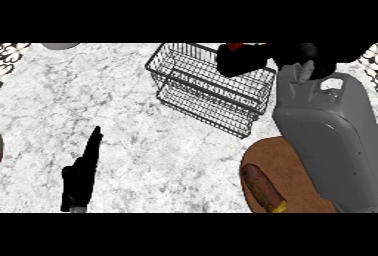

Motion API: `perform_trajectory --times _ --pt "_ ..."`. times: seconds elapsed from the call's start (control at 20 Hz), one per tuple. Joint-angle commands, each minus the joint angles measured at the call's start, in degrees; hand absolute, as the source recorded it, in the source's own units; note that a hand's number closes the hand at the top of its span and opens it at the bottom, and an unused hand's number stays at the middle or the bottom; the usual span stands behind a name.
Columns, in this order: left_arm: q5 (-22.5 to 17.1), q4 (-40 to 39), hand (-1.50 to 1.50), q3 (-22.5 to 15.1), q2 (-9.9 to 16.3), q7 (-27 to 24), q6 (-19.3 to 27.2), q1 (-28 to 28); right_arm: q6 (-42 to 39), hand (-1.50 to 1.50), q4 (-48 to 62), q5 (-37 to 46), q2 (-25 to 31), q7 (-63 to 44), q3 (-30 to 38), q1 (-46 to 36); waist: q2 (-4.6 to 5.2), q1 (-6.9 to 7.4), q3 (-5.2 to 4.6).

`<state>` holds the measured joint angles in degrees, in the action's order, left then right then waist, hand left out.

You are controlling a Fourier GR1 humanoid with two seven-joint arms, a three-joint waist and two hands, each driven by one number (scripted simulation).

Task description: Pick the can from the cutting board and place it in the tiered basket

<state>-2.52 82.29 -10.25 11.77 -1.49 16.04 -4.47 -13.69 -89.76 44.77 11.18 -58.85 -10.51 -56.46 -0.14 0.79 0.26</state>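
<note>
Head view: a white marbled desk (133, 115) seen steeply from above. A wire tiered basket (210, 90) stands tilted across the upper middle of the desk, its two tiers visible as stacked mesh frames. The right forearm (332, 145), a large grey casing, rises from the lower right edge and ends in the black right hand (244, 60), which is positioned over the basket's upper right corner. The fingers of this hand are curled around a red object, of which only a small patch shows at the top of the fist; this is taken to be the can (236, 46), held above the basket's upper tier and mostly hidden by the hand. A round brown cutting board (284, 165) lies at the lower right, partly covered by the forearm, and carries a long reddish-brown item (263, 187) with a yellow tip near its lower edge. The left hand (81, 175) rests at the lower left, well apart from the basket, its fingers straight, together and pointing upward in the frame.
</note>
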Motion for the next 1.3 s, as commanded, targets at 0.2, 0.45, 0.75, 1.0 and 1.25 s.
perform_trajectory --times 0.2,0.45,0.75,1.0,1.25 --pt "0.3 -2.5 0.0 0.6 -1.4 4.9 0.2 2.4 8.6 1.5 13.4 5.5 -4.8 3.6 1.4 0.5 0.31 -0.23 -0.27" --pt "1.0 -3.5 0.0 -0.3 -2.3 2.5 0.2 0.7 18.6 -1.5 15.7 -0.7 -10.9 5.3 9.6 2.1 0.57 0.03 -0.24" --pt "-0.2 -2.7 0.0 1.8 -0.9 3.8 -1.3 2.1 29.1 -1.5 17.1 -7.8 -11.1 12.1 12.2 3.1 0.42 0.02 -0.23" --pt "-0.4 -0.8 0.0 1.7 -0.1 3.8 -2.9 -0.1 36.1 -1.5 14.5 -13.1 -11.2 14.4 12.3 3.0 0.18 -0.25 -0.25" --pt "2.3 -1.1 0.0 -0.2 -3.0 3.0 0.8 -1.6 41.2 -1.5 6.3 -6.7 -6.0 13.8 16.1 7.2 -0.18 -1.77 -0.23"
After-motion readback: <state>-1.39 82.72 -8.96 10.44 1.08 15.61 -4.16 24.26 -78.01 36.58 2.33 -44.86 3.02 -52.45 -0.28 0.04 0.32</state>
